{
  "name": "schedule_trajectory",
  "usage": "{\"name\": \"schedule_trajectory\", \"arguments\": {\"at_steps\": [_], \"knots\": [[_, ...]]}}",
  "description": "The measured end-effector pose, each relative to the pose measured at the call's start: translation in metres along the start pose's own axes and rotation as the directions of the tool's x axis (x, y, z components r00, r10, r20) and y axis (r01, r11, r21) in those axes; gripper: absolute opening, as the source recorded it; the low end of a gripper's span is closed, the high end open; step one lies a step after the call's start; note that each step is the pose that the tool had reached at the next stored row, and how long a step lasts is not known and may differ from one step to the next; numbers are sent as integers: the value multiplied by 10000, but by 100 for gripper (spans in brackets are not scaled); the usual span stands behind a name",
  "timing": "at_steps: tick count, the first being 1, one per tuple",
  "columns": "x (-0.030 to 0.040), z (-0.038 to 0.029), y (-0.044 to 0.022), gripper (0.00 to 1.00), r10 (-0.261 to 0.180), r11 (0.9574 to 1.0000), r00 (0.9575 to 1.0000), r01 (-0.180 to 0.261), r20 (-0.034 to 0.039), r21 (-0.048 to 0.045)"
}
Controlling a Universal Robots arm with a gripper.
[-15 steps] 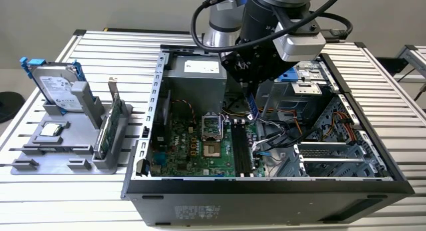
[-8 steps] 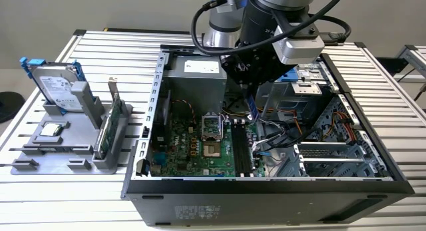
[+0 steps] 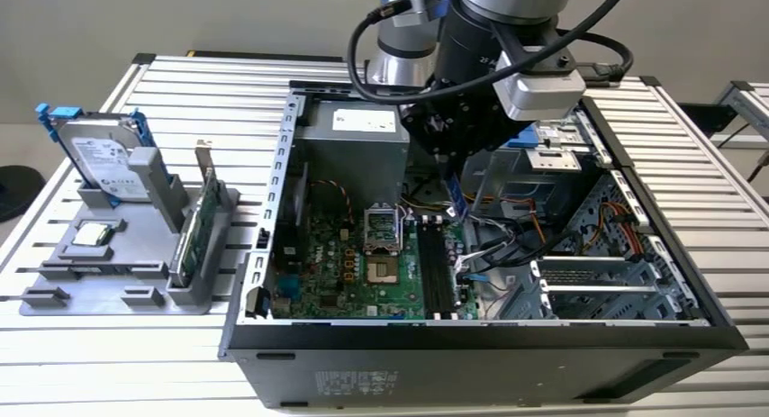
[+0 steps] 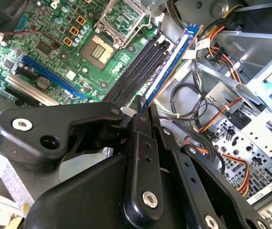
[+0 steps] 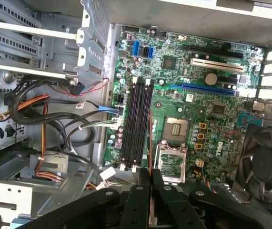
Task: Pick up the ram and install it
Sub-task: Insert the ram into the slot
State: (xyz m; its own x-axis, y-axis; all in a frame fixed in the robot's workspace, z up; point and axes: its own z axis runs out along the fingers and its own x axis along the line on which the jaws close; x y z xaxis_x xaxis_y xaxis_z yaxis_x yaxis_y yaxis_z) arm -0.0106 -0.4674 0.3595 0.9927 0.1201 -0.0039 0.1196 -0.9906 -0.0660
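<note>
Soft, even light makes the slatted bench (image 3: 72,345) bright and almost shadowless in the exterior view. Inside the computer case (image 3: 481,363) it is dimmer, the arm (image 3: 505,12) shading the motherboard (image 3: 348,264). In the second wrist view the black gripper (image 4: 144,106) shows dull highlights, the ram (image 4: 174,57) it clamps gleams blue, and the drive cage (image 4: 269,81) glares pale.

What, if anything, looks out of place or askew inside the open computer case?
Nothing looks damaged or spilled. The ram is not seated: the gripper holds it on edge, out of the memory slots and roughly parallel to them. The processor socket is empty, its metal frame flipped open.
</note>
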Motion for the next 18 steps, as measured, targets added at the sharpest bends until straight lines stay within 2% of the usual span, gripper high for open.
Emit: {"name": "schedule_trajectory", "arguments": {"at_steps": [18], "knots": [[30,56,7,0,0,10000,10000,0,0,-1]]}}
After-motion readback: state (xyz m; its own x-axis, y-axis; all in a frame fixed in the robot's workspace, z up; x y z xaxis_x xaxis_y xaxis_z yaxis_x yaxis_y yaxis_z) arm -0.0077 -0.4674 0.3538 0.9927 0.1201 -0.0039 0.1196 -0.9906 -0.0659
